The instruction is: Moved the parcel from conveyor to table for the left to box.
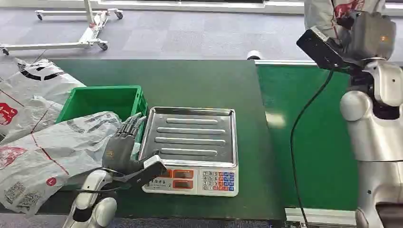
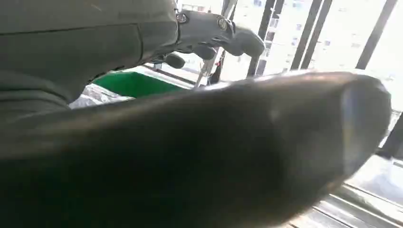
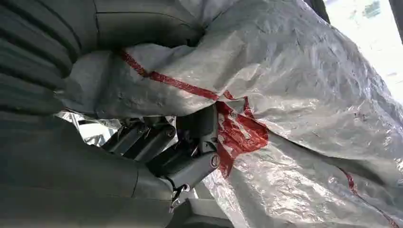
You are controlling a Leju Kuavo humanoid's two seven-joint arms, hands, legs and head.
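My right hand (image 1: 373, 33) is raised high at the far right, over the green conveyor belt (image 1: 309, 137). It grips a silver-grey plastic parcel (image 1: 328, 13) with red print, which is cut off by the picture's top edge. In the right wrist view the crinkled parcel (image 3: 294, 95) lies against my right hand (image 3: 185, 152), whose fingers are closed into its folds. My left hand (image 1: 121, 147) rests low at the table's front left, fingers straight and apart, holding nothing, between the green crate (image 1: 109, 100) and the scale. My left hand (image 2: 209, 33) appears blurred in its wrist view.
A weighing scale with a steel tray (image 1: 192, 135) and keypad stands mid-table on the dark green top (image 1: 190, 78). Several grey parcels (image 1: 38, 147) are heaped at the left, one draped over the crate's front. A wheeled white frame (image 1: 71, 28) stands on the floor behind.
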